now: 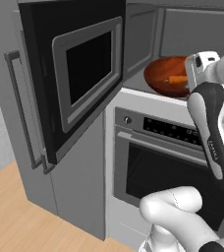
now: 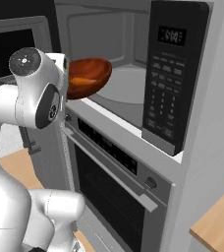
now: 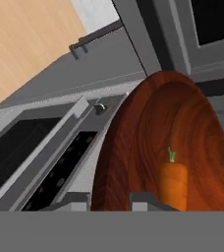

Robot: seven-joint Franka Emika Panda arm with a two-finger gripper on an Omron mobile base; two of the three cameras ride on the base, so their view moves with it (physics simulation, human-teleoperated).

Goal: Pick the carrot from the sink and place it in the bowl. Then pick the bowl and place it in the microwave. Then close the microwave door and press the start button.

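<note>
Reddish-brown wood, glossy: the bowl (image 1: 164,75) hangs in the air at the mouth of the microwave (image 2: 128,64), just above its front sill and over the oven (image 1: 173,162). The carrot (image 3: 173,183) lies inside the bowl, with its green stub pointing away from the hand. The pincer (image 3: 110,201) is narrowed on the near rim of the bowl, one finger on each side of the wall, and it carries the bowl. The microwave door (image 1: 82,69) stands wide open to the left.
</note>
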